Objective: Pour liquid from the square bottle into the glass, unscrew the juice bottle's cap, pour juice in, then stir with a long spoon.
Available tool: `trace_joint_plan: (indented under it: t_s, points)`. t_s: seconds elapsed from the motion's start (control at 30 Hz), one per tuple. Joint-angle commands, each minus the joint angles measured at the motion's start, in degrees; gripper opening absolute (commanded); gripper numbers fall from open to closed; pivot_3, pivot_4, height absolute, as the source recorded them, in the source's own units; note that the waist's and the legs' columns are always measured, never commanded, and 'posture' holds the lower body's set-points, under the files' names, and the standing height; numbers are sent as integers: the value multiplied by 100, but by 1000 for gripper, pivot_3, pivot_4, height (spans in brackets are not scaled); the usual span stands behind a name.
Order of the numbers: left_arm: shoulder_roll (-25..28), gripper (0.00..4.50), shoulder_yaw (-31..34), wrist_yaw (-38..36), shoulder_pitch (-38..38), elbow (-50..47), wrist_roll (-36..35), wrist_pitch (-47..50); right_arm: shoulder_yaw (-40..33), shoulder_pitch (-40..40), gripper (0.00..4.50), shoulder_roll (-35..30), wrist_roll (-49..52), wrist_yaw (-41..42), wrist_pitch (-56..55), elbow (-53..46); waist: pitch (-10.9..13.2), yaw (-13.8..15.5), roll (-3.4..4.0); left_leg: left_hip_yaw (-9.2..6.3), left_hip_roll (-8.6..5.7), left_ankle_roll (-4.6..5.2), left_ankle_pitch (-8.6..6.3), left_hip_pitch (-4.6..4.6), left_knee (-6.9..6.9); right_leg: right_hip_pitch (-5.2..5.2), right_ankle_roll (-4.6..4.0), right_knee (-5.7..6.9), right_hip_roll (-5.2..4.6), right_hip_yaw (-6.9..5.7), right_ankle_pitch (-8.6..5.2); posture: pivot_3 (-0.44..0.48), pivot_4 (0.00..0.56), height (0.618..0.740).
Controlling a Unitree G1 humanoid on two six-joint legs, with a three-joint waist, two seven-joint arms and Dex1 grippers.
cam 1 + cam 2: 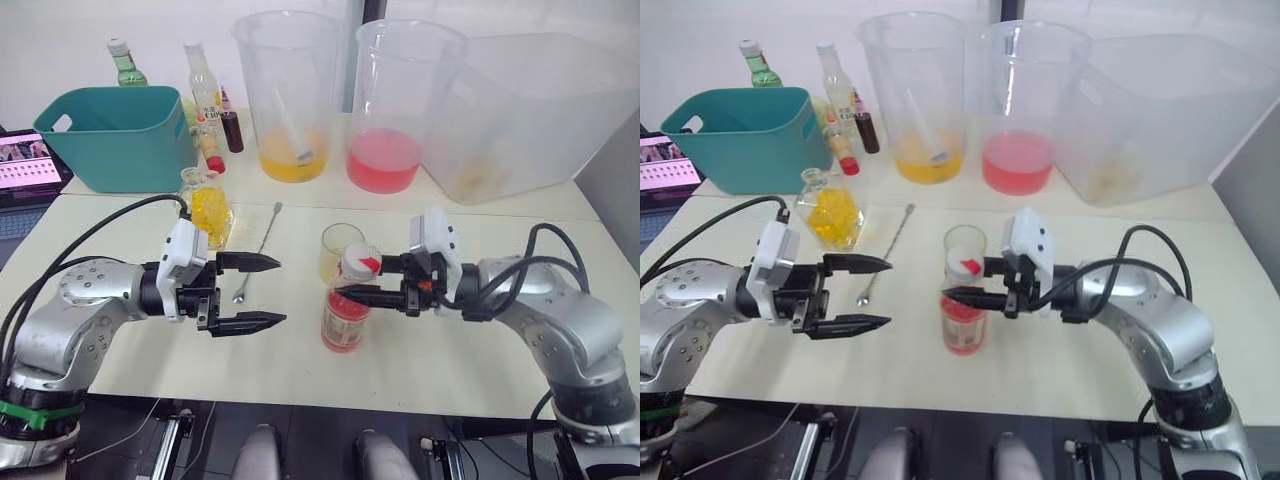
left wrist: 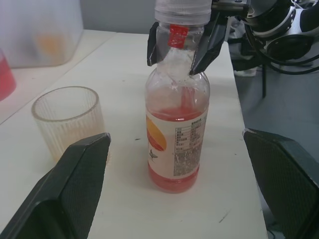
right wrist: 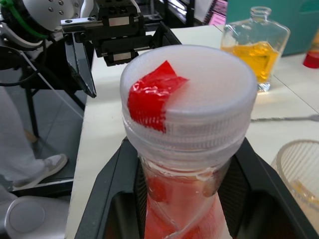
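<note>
The juice bottle (image 1: pixel 345 318) stands upright on the white table (image 1: pixel 480 350), its cap (image 3: pixel 187 97) on, with the glass (image 1: pixel 340 250) just behind it. The right gripper (image 1: pixel 352 280) clamps the bottle's neck below the cap. The left gripper (image 1: pixel 262 292), fingers spread, hovers near the bottle, facing it.

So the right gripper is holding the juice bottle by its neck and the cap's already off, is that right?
Not quite. The right gripper does hold the juice bottle by its neck, but the white cap is on the bottle, as the right wrist view shows.
</note>
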Motion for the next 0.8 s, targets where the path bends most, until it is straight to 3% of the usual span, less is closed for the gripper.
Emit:
trace_joint_plan:
  t_s: [0.03, 0.2, 0.33, 0.37, 0.6, 0.8]
  points:
    - [-13, 4500, -93, -331, -306, 277, 114, -240, -253, 90, 1339, 156, 178, -685, 178, -603, 0, -3, 0, 0, 0, 0, 0, 0, 0, 0, 0, 0, 1, 0, 0, 0, 150, 719]
    - [-39, 4500, -230, -632, -546, 592, 207, -351, -39, 318, 1339, 205, -24, -1168, 210, -961, 0, 9, 0, 0, -1, 0, 0, -1, 1, 0, 0, -1, 0, 0, 0, 0, 150, 719]
    - [-67, 4500, -302, -770, -650, 693, 267, -418, 21, 571, 1339, 146, 111, -1044, 122, -1117, 0, 10, 0, 0, 0, 0, 0, -1, 1, 1, 0, -1, 0, 0, 0, 0, 150, 719]
    - [-70, 4500, -310, -803, -664, 715, 279, -439, -18, 595, 2139, 166, 213, -1037, 144, -1123, 0, 11, 0, 0, 0, 0, 0, -1, 1, 2, 0, -2, 0, 0, 0, 0, 150, 719]
    - [-133, 4500, -323, -896, -768, 811, 299, -442, -647, 704, 4391, -94, 702, -829, 81, -869, 0, 12, 0, 0, 0, 0, 0, -1, 1, 2, 0, -2, 0, 0, 0, 0, 150, 719]
    - [-420, 4500, -498, -964, -1078, 933, 293, -400, -1693, 1247, 4455, -694, 1187, -330, -68, -940, 0, 47, -1, 0, -5, 0, 0, -3, 3, 5, 1, -6, -3, 0, 0, 0, 150, 719]
